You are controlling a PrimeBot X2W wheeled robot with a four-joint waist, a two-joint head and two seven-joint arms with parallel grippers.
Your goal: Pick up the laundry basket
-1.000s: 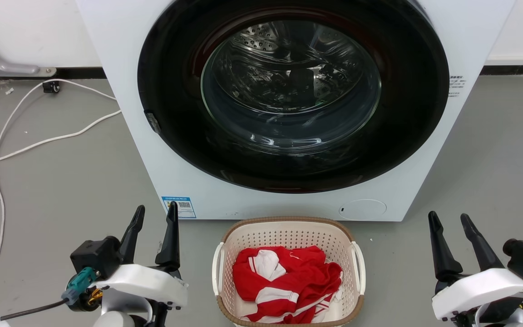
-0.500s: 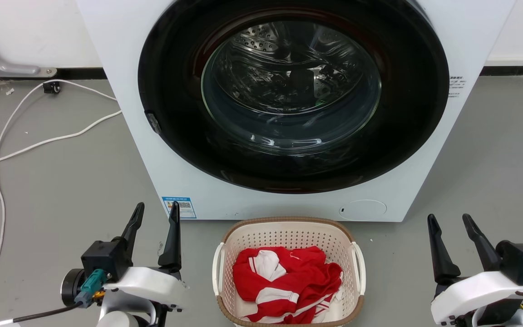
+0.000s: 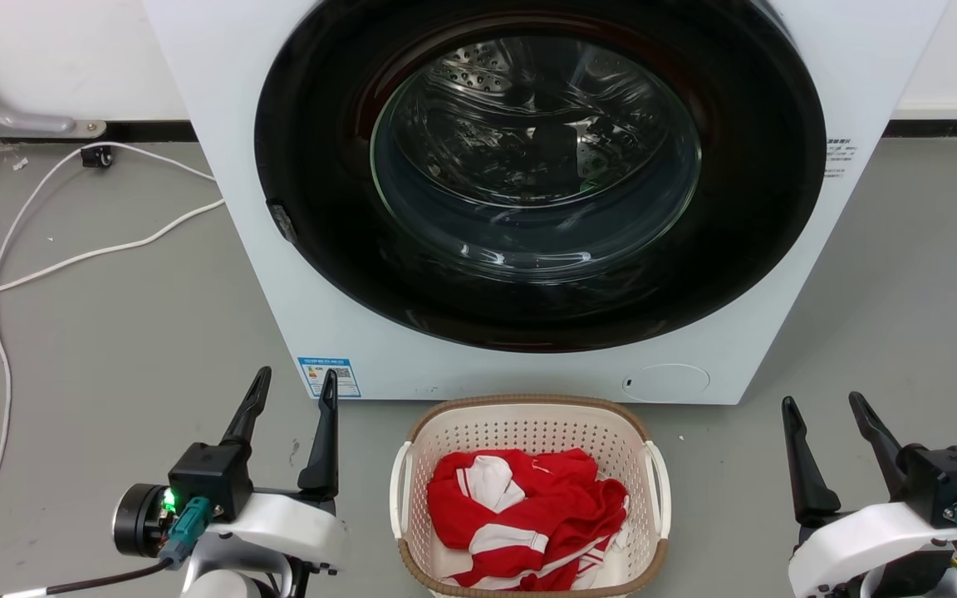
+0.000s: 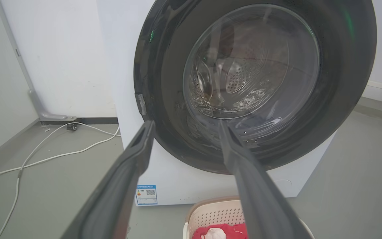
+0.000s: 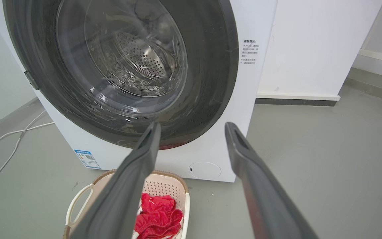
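Nearest, at the lower left of the head view, left pincer (image 3: pixel 296 375): fingers spread well apart, pointing forward, gripping nothing. At the lower right, right pincer (image 3: pixel 823 400): likewise spread wide and empty. Both poised over the grey floor (image 3: pixel 113 349), well apart from the basket, one on each side.

Between them, standing upright on the floor, laundry basket (image 3: pixel 528 432), open side up, near side cut off by the bottom edge. Long axis apparently running from left to right, with white handles (image 3: pixel 395 490) on the left and right walls. Inside, crumpled red and white clothes (image 3: pixel 528 515), lying below the brown rim.

Just beyond the basket's far side, close but not seen touching, the washing machine, round dark door (image 3: pixel 537 158) shut, drum visible through the glass. Farther left, white cable (image 3: pixel 71 260) trailing across the floor toward the wall.
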